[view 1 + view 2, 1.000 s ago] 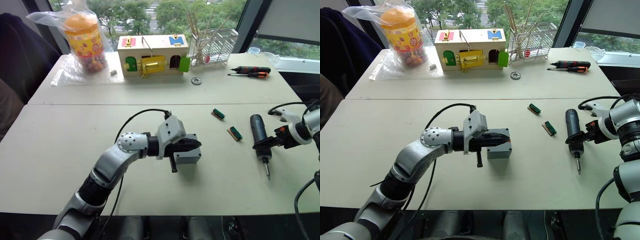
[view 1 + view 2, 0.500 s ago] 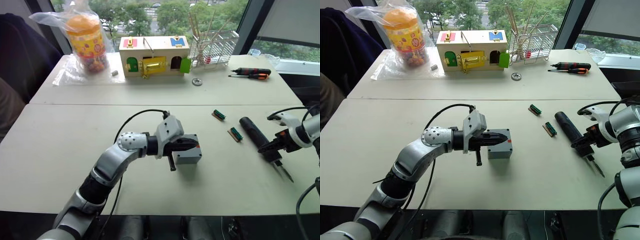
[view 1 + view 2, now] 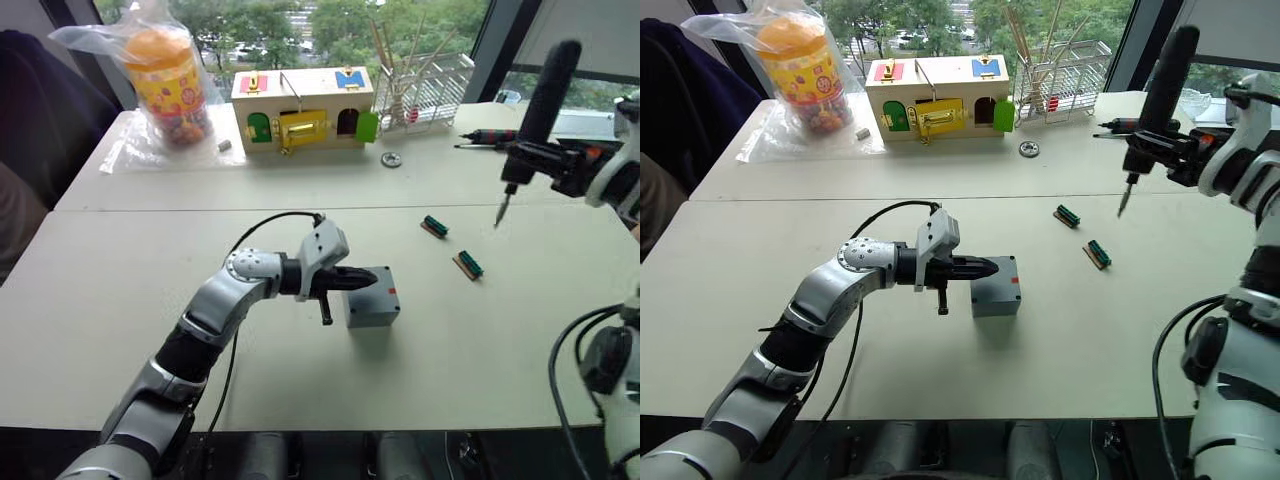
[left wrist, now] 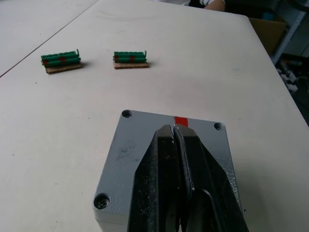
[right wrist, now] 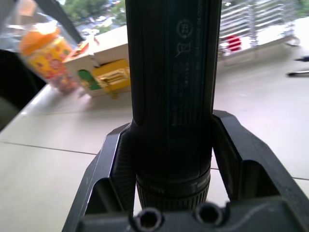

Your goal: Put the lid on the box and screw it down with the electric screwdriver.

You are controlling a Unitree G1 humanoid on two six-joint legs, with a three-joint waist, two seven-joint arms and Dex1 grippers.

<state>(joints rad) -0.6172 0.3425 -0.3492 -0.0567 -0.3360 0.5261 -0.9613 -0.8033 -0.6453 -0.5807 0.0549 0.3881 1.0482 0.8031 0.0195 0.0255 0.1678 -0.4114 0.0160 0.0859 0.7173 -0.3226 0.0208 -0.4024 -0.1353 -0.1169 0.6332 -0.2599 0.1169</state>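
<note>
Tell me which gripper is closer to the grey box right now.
Left. The left gripper hovers shut just above the grey box's lid. The right gripper holds the electric screwdriver raised, far off to the box's right.

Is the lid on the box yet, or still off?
On. The lid sits flush on the box, corner screw holes showing, with the left tool shut and hovering just over it.

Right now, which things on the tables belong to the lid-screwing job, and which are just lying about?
For the job:
- box with the lid on top, shut left tool just above it
- electric screwdriver, raised in the right tool

Lying about:
- two green connector blocks
- wooden lock box
- snack jar in a bag
- wire rack
- hand screwdrivers
- round metal part
</note>
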